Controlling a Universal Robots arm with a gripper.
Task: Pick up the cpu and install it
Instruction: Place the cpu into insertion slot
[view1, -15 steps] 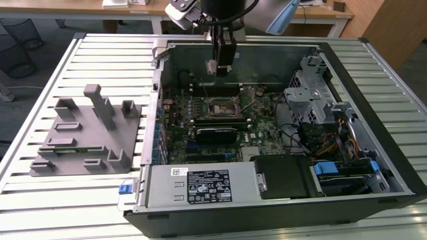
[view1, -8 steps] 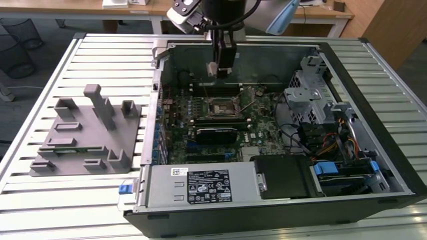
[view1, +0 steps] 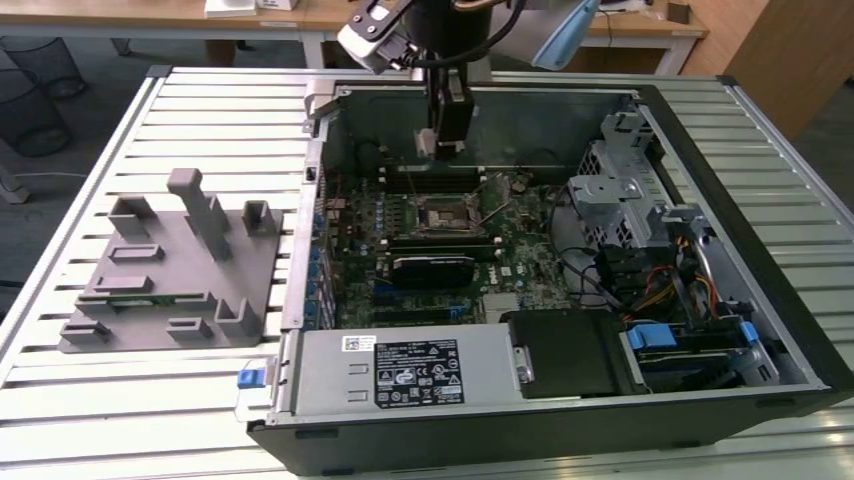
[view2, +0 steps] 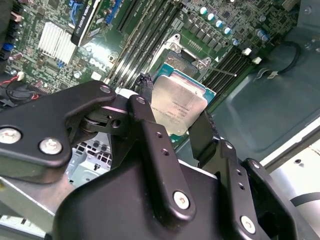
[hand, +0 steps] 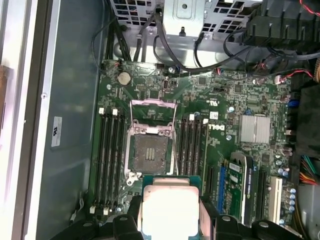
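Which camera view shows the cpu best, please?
The second wrist view: the cpu shows close and detailed in the hand. The first wrist view shows its top glared pale; the exterior view, a tiny sliver.

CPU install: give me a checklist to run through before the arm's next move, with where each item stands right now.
1. Grip on the cpu: ok. The gripper has its fingers on two opposite edges.
2. Is the socket open: ok. The contacts are bare and the frame is swung up.
3. Is the cpu seated: not ok. It is held above the motherboard.
4. Is the cpu squared to the socket: cannot tell.
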